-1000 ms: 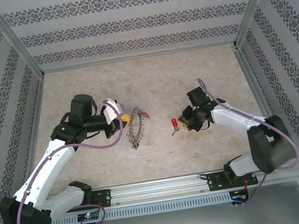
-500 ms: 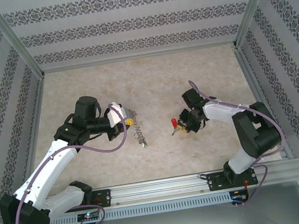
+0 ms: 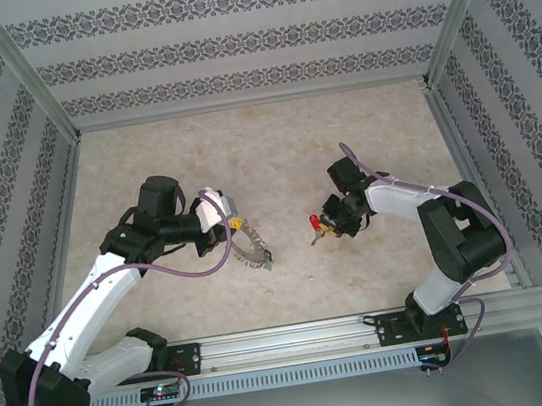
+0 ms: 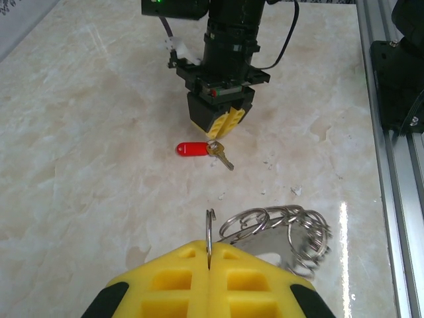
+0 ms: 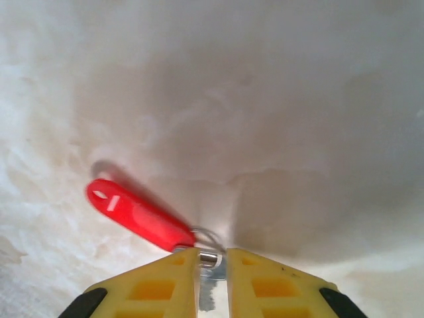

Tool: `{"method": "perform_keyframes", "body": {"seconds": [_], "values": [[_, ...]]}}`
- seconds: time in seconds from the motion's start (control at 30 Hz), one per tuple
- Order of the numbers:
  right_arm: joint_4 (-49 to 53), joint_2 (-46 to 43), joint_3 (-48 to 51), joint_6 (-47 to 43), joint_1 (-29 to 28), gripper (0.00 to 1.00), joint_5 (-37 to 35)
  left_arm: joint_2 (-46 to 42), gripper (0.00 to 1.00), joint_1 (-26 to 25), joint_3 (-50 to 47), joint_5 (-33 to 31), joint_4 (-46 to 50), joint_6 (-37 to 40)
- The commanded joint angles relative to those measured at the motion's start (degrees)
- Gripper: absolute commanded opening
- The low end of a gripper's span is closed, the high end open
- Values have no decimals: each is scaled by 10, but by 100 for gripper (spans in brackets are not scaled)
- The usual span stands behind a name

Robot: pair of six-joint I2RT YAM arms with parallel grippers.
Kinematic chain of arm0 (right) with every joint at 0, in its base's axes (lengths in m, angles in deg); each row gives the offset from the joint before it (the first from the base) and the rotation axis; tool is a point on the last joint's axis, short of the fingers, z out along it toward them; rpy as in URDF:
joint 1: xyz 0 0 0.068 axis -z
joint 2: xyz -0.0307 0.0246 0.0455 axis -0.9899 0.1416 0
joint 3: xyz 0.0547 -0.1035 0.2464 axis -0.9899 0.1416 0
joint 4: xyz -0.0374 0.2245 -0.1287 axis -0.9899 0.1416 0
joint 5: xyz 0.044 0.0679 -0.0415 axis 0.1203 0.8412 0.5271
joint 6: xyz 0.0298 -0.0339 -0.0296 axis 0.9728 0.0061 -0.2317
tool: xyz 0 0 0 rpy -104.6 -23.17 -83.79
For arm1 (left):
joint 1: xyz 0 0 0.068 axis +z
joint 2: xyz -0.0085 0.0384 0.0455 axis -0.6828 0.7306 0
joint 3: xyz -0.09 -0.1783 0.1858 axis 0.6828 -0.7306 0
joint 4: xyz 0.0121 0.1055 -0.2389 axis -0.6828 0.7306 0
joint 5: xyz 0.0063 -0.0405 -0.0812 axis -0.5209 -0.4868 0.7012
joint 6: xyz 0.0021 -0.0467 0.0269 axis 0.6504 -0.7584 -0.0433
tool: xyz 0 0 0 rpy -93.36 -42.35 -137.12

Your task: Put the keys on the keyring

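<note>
A key with a red plastic head point(image 3: 315, 222) lies on the marble table, right of centre. My right gripper point(image 3: 328, 227) is down at it, still slightly open around the silver metal part point(image 5: 211, 258) next to the red head point(image 5: 136, 215). The left wrist view has the red head point(image 4: 192, 149) pointing left and the thin blade point(image 4: 224, 158) angling away under the right gripper point(image 4: 222, 126). My left gripper point(image 3: 237, 226) is shut on one thin loop point(image 4: 210, 232) of the keyring point(image 4: 278, 228), a silvery cluster of coils hanging to its right. From above, the keyring point(image 3: 254, 249) hangs well above the table.
An aluminium rail point(image 3: 300, 338) with both arm bases runs along the near edge. Patterned walls point(image 3: 229, 47) close in the back and sides. The rail point(image 4: 391, 132) passes well clear of the keyring. Bare marble point(image 3: 274, 152) lies between and behind the grippers.
My left gripper turned and carried the keyring slightly right and lower. The right arm's elbow swung inward while its gripper stayed at the key, its jaws closing a little on it.
</note>
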Motion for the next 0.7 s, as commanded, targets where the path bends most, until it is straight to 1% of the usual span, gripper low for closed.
{"method": "perform_keyframes", "body": {"seconds": [0.0, 0.13, 0.4, 0.67], "values": [[27, 2, -33, -23, -14, 19, -25, -12, 0, -9, -6, 4, -26, 9], [26, 18, -31, -22, -16, 19, -23, -10, 0, -9, -7, 4, -28, 8], [59, 8, -26, -47, -22, 19, -60, -10, 0, -10, -8, -1, -21, 14], [49, 33, -24, -45, -33, 19, -53, -7, 0, -10, -11, -3, -23, 13]]}}
